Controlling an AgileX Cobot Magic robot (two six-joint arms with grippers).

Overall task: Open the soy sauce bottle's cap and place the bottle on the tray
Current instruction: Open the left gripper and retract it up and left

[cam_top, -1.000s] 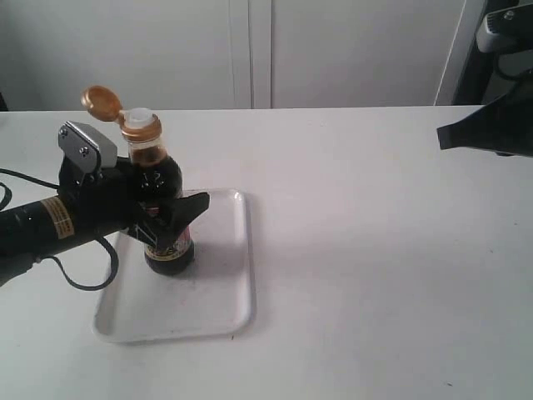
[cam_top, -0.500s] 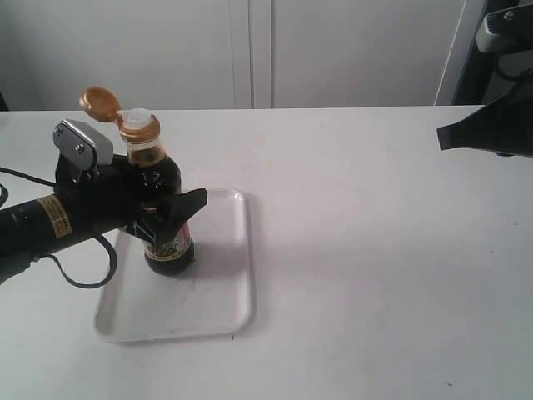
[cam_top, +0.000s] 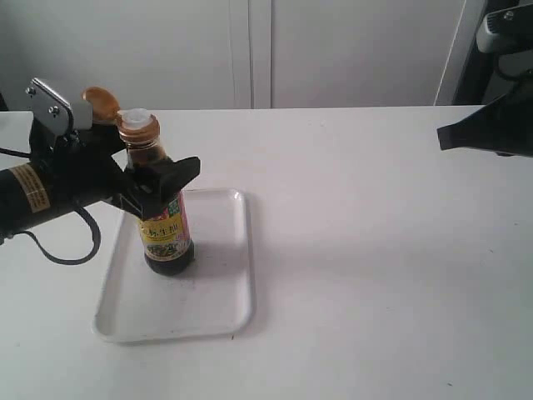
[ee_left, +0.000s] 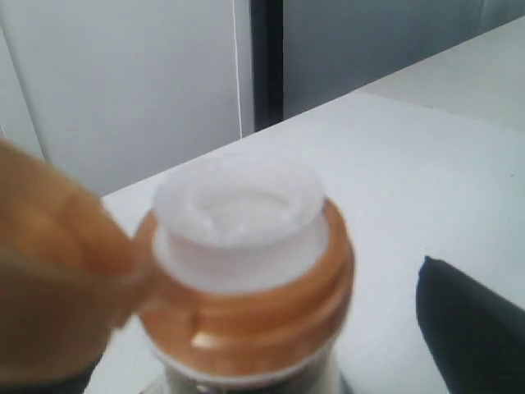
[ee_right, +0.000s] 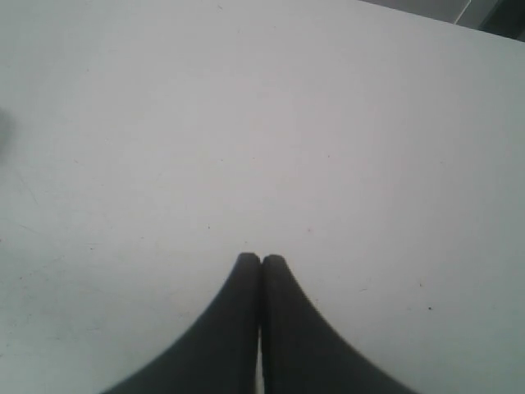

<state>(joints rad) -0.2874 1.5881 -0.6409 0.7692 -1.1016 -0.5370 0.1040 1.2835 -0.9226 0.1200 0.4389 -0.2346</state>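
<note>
Two arms share a wide white counter (cam_top: 375, 275) that fills most of the exterior view, matte and bare but for faint specks, with pale panelled walls behind it and a dark vertical seam between two panels. The tray (cam_top: 221, 292) lies flat on the left part of the counter, and the bottle (cam_top: 162, 221) stands upright on it, toward the tray's left side, its yellow and pink label facing the camera. The cap (cam_top: 100, 100) is flipped back on its hinge, leaving the white spout (cam_top: 137, 118) exposed; the left wrist view shows the same spout (ee_left: 238, 213) close up above the orange collar, the lid (ee_left: 57, 271) a blur beside it. The left gripper (cam_top: 154, 185) sits around the bottle's shoulder with its fingers (cam_top: 176, 171) released, spread on either side of the glass, one dark finger (ee_left: 472, 328) showing at the edge of the wrist view. The right gripper (ee_right: 261, 261) hangs well apart over bare counter at the right, its fingers (ee_right: 277, 271) clenched tip to tip and holding nothing.
</note>
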